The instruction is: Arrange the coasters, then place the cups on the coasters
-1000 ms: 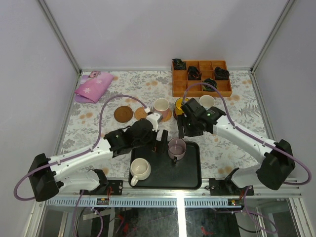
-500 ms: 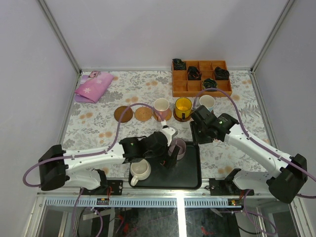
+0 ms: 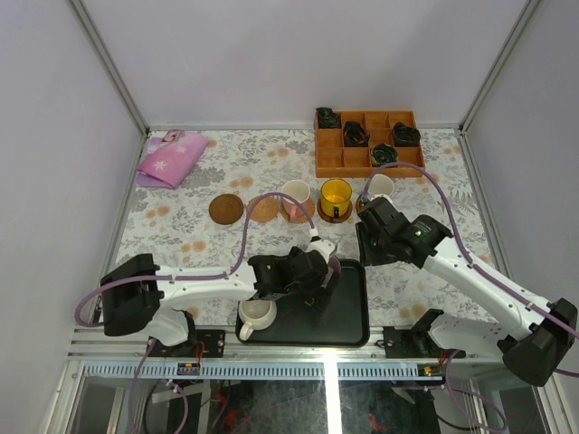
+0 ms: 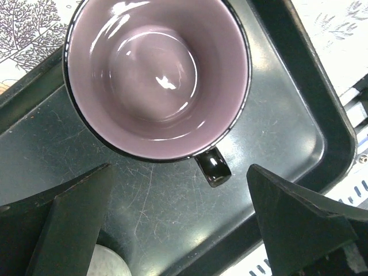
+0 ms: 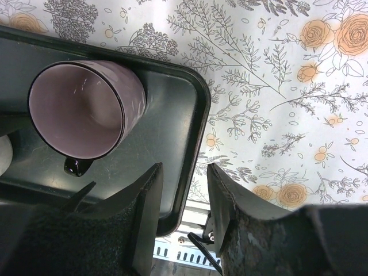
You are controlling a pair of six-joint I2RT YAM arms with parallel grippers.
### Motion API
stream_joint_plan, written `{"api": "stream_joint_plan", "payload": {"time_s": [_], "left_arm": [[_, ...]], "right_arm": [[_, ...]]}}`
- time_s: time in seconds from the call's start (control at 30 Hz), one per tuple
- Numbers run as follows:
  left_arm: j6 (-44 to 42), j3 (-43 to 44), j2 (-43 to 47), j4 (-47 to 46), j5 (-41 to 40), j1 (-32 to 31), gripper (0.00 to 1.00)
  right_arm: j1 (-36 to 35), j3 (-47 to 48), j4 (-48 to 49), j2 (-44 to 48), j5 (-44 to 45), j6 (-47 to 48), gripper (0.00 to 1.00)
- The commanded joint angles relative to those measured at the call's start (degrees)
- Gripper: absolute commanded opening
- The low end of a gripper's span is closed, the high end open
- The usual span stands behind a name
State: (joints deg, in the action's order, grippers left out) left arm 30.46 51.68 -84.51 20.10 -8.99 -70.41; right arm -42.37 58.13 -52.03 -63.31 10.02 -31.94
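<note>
Left wrist view: left gripper (image 4: 184,224) spread wide, empty, by the handle of the mauve cup (image 4: 158,75) on the black tray (image 4: 276,132). Right wrist view: right gripper (image 5: 183,195) narrowly parted, empty, over the tray's rim. Top view alone shows the cream cup (image 3: 257,313) whole, at the tray's near-left corner.

A: Reference: tray (image 3: 351,312), at the near edge of the surface (image 3: 172,226). Contents?
B: Rear cup (image 4: 155,75) by the tray's back rim. Front cup (image 3: 257,313) in its near-left corner.
A: Behind the tray?
B: A row, left to right: first coaster (image 3: 226,209) and second coaster (image 3: 263,209), both bare. Then third cup (image 3: 295,193) on third coaster (image 3: 305,216), fourth cup (image 3: 336,193) on fourth coaster (image 3: 336,218), and fifth cup (image 3: 380,186). Compartment box (image 3: 369,143) far behind-right, pouch (image 3: 172,157) far behind-left.
</note>
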Motion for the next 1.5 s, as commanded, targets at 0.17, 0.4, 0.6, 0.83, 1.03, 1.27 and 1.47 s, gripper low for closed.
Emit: {"api": "stream_joint_plan", "payload": {"time_s": [0.17,0.4,0.6,0.83,1.03,1.27,1.47], "left_arm": [[3.41,0.91,-1.02,0.37,-6.82,-0.42,0.95],[6.63,-4.09,4.08,3.97,-11.64,-0.28,0.80],[4.40,-4.37,5.42,4.27,-10.63,-0.33,0.77],[-4.97,-4.90,5.52,0.53,-6.65,-0.26,0.74],[-8.00,-5.35,5.04,-1.73,-3.69,-0.28,0.69],[-10.01,-2.70,1.55,-2.32,-2.77,-0.34,0.67],[-9.59,-0.44,-1.48,-2.43,-3.10,-0.30,0.57]], "right_arm": [[0.10,-0.25,2.32,0.29,0.74,-0.06,0.44],[0.16,-0.61,4.82,-1.65,-1.32,-0.12,0.44],[0.14,-0.18,5.37,-2.52,-1.50,0.20,0.44],[0.10,-0.91,6.16,-2.09,-1.82,-0.45,0.44],[0.15,-1.74,6.99,-1.56,-2.00,-1.35,0.44],[0.09,-2.03,7.17,-1.65,-2.31,-1.17,0.44],[0.10,-1.99,7.21,-1.73,-2.13,-0.43,0.44]]}}
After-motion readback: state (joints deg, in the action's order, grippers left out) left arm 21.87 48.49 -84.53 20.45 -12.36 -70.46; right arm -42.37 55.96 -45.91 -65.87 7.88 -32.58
